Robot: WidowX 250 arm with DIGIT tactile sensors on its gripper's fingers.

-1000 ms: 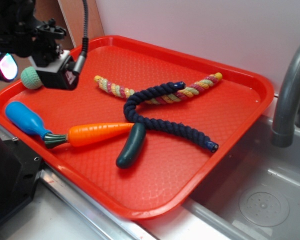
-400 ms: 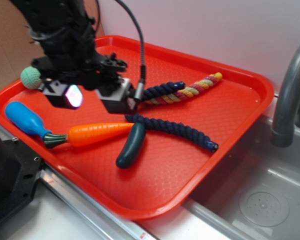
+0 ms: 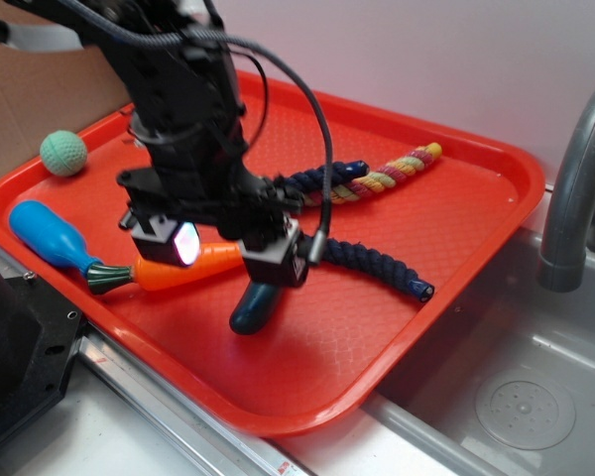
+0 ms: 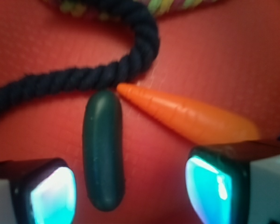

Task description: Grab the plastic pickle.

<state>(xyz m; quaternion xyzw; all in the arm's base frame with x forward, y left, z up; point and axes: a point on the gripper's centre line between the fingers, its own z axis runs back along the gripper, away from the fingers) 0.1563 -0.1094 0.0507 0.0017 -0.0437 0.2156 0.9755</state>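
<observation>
My claw (image 4: 130,191) hangs over the middle of the red tray (image 3: 456,208), fingers spread wide and holding nothing. In the wrist view the left pad (image 4: 42,193) and right pad (image 4: 224,182) sit at the bottom corners, both glowing cyan, with the pickle between them.

The pickle (image 4: 103,150) lies flat on the tray, running away from me, closer to the left pad than to the right and clear of both. Its far end sits just under the navy rope (image 4: 84,77). The carrot's (image 4: 186,116) orange tip lies beside that same end; the carrot body slants off toward my right pad, which covers its wide end.

In the exterior view my arm hides most of the pickle (image 3: 253,307); only its near end shows below the claw (image 3: 233,248). A multicoloured rope (image 3: 397,171) lies beyond the navy one. A blue handle (image 3: 50,236) and a green ball (image 3: 62,153) sit at the tray's left side, well apart from the pickle.
</observation>
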